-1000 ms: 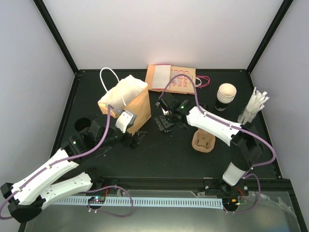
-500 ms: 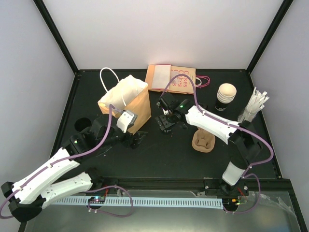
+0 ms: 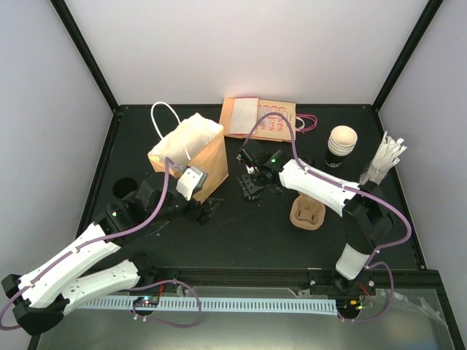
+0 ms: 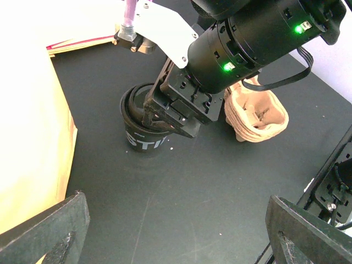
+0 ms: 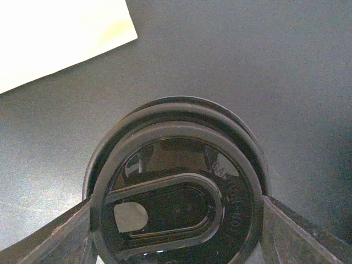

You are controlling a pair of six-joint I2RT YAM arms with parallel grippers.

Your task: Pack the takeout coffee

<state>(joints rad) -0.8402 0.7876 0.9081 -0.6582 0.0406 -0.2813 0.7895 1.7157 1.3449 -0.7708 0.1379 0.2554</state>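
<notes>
Presently: cup [image 3: 252,188] upright on the table [image 3: 241,233], lid [image 5: 176,198] on, long axis vertical. It stands just right of the bag [image 3: 191,149], not touching it, with the carrier [image 3: 308,213] well off to its other side.

Right claw [image 3: 252,184] is set directly above the cup, pointing down along the cup's axis. In the right wrist view one finger is seen at each side of the lid, hard against the rim. The jaws are parted to about the lid's width. Whether pressure is on, or only contact, cannot be told, so a firm hold is not confirmed.

Right arm: reached forward and leftward from its base, forearm angled across the table, wrist bent steeply down over the cup.

Left claw [image 3: 204,211] is spread wide and holds nothing. It is high near the bag's near corner, aimed toward the cup but well short of it. The left arm is stretched forward from the near-left.

Judgement: the right arm is the one placed for the pick. The key relation is cup below claw, bag mouth up and to the left. A straight lift is called for, then a short carry left over the bag's rim. Risk noted: a grip on the lid alone may pull the lid off.
</notes>
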